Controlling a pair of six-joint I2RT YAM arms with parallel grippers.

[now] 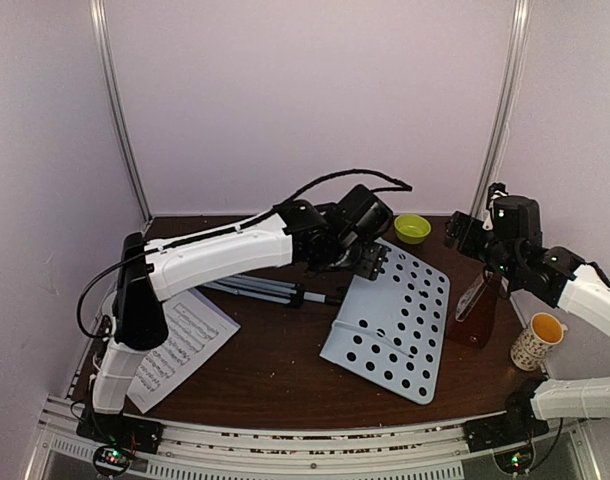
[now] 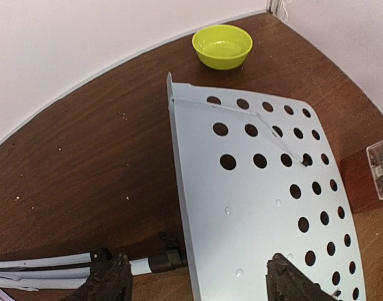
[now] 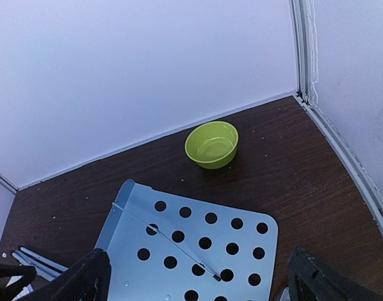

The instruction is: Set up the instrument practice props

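The white perforated music-stand desk [image 1: 395,320] lies flat on the table, joined to its folded silver tripod [image 1: 260,290], which stretches to the left. My left gripper [image 2: 198,285] is open and straddles the desk's left edge [image 2: 179,188] where the tripod tube [image 2: 141,264] meets it; it grips nothing. The red-brown metronome [image 1: 477,310] with its clear cover stands upright just right of the desk. Above it, my right gripper [image 3: 204,282] hangs open and empty over the desk's far right part [image 3: 198,244]. The printed sheet music [image 1: 180,345] lies at the near left.
A small yellow-green bowl [image 1: 412,228] sits at the back behind the desk. A patterned mug [image 1: 538,340] with a yellow inside stands at the right edge, beside the metronome. White walls close in the back and both sides.
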